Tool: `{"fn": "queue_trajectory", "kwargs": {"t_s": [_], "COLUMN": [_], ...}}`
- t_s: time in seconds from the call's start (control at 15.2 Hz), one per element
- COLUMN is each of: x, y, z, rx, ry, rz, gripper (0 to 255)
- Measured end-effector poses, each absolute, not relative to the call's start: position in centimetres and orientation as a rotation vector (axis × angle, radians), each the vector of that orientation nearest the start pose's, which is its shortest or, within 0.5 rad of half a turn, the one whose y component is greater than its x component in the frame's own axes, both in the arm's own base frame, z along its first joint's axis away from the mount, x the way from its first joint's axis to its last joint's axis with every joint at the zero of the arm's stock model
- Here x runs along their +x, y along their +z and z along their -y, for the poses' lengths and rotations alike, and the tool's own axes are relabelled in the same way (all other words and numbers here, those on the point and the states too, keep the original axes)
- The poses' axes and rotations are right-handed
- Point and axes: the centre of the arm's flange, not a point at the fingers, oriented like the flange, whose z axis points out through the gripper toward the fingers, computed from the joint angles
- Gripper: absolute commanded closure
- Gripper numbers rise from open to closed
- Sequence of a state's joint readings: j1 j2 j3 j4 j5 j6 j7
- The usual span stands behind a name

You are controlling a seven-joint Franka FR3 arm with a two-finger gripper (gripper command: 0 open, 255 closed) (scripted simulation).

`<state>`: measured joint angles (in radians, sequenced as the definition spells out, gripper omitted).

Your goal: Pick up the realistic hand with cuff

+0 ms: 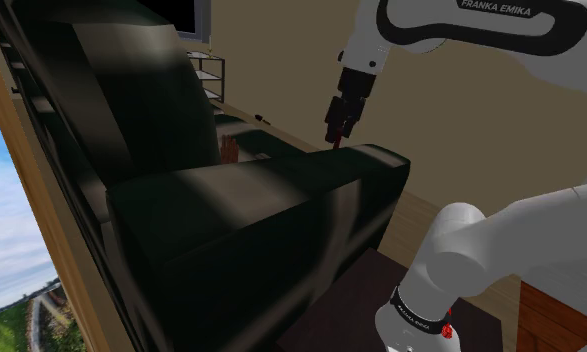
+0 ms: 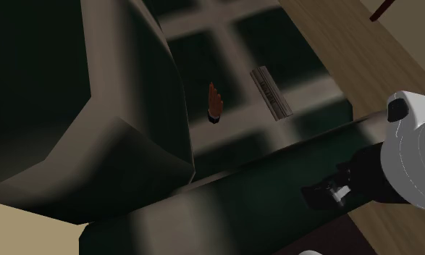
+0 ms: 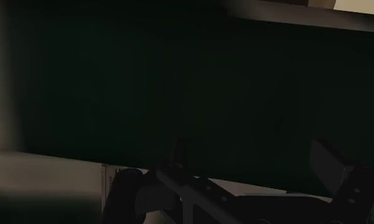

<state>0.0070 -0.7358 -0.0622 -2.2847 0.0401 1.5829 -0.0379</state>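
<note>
The hand with cuff [image 1: 229, 148] is skin-coloured with a dark cuff and lies on the seat of a dark green and beige checked sofa [image 1: 231, 220], next to the sofa's back. In the second exterior view the hand [image 2: 213, 103] sits on the dark seat cushion, cuff end toward the near armrest. My gripper [image 1: 336, 130] hangs over the sofa's armrest [image 1: 371, 160], apart from the hand and to the shoulder view's right of it. In the wrist view the gripper [image 3: 255, 162] is open, its fingers [image 3: 179, 151] apart with nothing between them, facing the dark upholstery.
A flat grey remote-like object [image 2: 270, 93] lies on the seat to the right of the hand. A small shelf unit [image 1: 209, 75] stands behind the sofa. A window [image 1: 11, 250] runs along the shoulder view's left. Wooden floor [image 1: 421, 215] lies between sofa and stand.
</note>
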Motion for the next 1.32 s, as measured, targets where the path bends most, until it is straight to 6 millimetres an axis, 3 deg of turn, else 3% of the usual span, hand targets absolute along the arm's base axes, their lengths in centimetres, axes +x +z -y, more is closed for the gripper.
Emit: {"fn": "queue_trajectory", "kwargs": {"t_s": [0.2, 0.86, 1.32], "x": [33.7, 46.8, 56.3], "y": [60.6, 57.0, 53.9], "z": [1.5, -0.9, -1.1], "rx": [-3.057, -3.011, -2.965], "ry": [-0.043, 0.059, 0.13], "rz": [-0.032, -0.27, -0.438], "gripper": [0, 0, 0]}}
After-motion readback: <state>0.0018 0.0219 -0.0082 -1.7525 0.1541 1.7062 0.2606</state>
